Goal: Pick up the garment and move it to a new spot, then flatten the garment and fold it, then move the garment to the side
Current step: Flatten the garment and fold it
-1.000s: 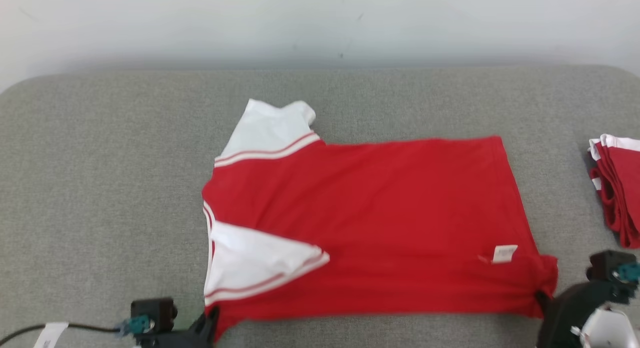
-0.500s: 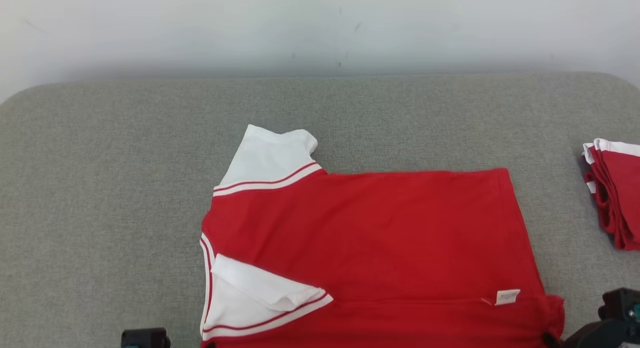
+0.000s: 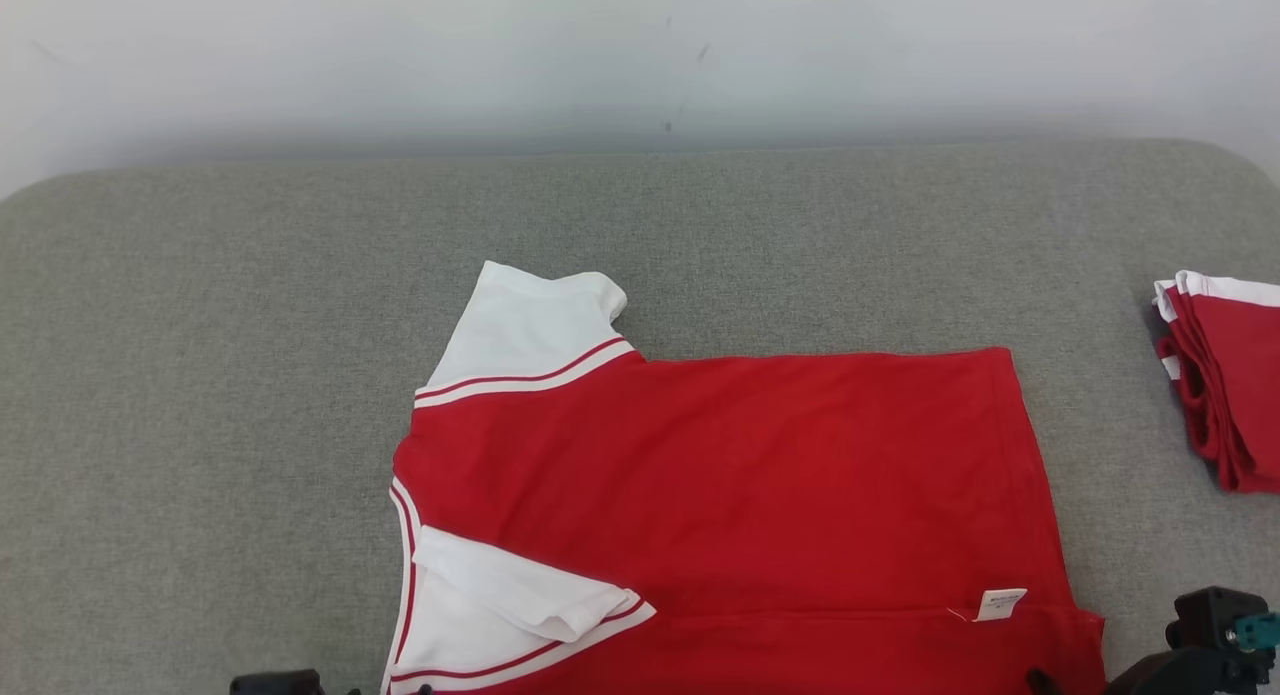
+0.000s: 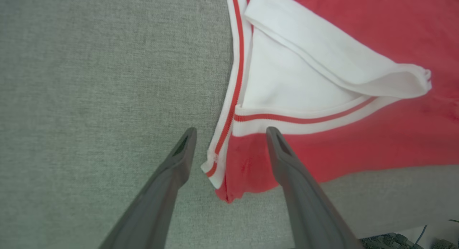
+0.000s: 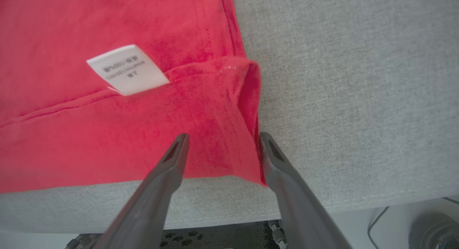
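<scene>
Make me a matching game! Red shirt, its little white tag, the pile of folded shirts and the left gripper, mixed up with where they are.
1 red shirt
2 white tag
3 pile of folded shirts
4 left gripper

A right side of the grey surface
B open, over the shirt's striped-trim corner
C spread out across the middle
D on the shirt, by its hem

Pairs: 1-C, 2-D, 3-A, 4-B
</scene>
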